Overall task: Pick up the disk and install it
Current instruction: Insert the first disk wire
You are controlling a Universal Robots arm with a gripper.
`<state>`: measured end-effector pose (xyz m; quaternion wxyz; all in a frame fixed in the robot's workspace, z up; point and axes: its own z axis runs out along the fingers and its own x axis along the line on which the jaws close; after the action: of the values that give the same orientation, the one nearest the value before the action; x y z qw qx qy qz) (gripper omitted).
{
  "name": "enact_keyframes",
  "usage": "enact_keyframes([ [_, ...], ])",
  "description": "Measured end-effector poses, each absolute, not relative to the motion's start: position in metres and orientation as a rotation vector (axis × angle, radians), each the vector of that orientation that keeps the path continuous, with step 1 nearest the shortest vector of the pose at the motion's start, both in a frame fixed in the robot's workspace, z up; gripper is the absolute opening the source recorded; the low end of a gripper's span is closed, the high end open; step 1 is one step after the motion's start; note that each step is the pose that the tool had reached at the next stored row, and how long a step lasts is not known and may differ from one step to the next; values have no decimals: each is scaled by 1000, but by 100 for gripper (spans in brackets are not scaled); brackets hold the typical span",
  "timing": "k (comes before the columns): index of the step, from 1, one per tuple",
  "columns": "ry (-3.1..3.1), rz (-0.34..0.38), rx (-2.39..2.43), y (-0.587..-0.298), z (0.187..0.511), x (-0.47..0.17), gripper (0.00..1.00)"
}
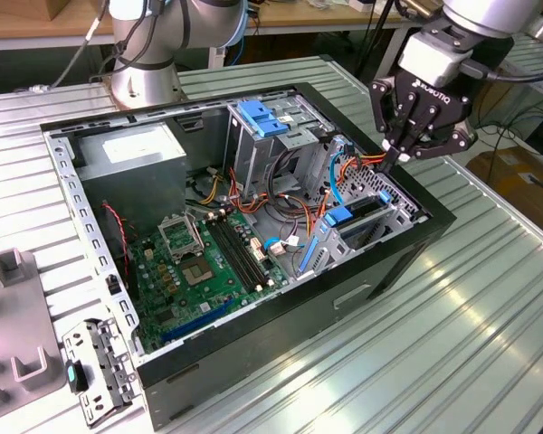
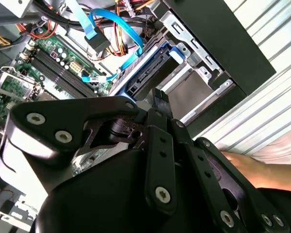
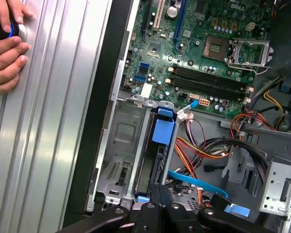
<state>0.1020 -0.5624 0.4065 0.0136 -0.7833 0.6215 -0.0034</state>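
Observation:
The disk point(image 1: 362, 210), a dark drive with blue rails, stands on edge in the low metal bay at the corner of the open computer case point(image 1: 90, 235) on the exterior view's right. Both wrist views show the disk point(image 2: 153, 73) point(image 3: 157, 165) sitting down in that bay, a blue tab point(image 3: 163, 131) at its end. My black gripper point(image 1: 396, 161) hangs just above the bay's far end, fingers drawn together to a point with nothing between them. Its fingertips point(image 2: 160, 99) point(image 3: 167, 196) are close over the disk's end; I cannot tell whether they touch it.
A tall grey cage with a blue latch plate point(image 1: 262, 117) rises mid-case, with orange and light-blue cables point(image 1: 337, 185) beside the bay. The motherboard point(image 1: 199, 262) lies below. A person's hand point(image 3: 5, 43) rests on the ribbed table point(image 1: 489, 298) outside the case. A loose bracket point(image 1: 95, 366) lies at the exterior view's left.

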Motion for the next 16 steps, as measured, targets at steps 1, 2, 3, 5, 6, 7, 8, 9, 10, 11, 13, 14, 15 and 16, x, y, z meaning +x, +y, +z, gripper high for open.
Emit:
enact_keyframes([
  [1,1935,-11,-2441,-562,407,102,11],
  [2,1934,-11,-2441,-562,408,102,11],
  [3,1934,-10,-2441,-562,408,102,11],
  [5,1933,-10,-2441,-562,408,102,11],
  [6,1933,-10,-2441,-562,408,102,11],
  [7,1933,-10,-2441,-562,408,102,11],
  [8,1933,-10,-2441,-562,408,102,11],
  [9,1933,-10,-2441,-562,408,102,11],
  [10,1933,-10,-2441,-562,408,102,11],
  [11,1933,-10,-2441,-562,408,102,11],
  [13,1933,-10,-2441,-562,408,102,11],
  [14,1933,-10,-2441,-562,408,102,11],
  [15,1930,-10,-2443,-562,408,102,11],
  [16,1920,-9,-2451,-562,408,102,11],
])
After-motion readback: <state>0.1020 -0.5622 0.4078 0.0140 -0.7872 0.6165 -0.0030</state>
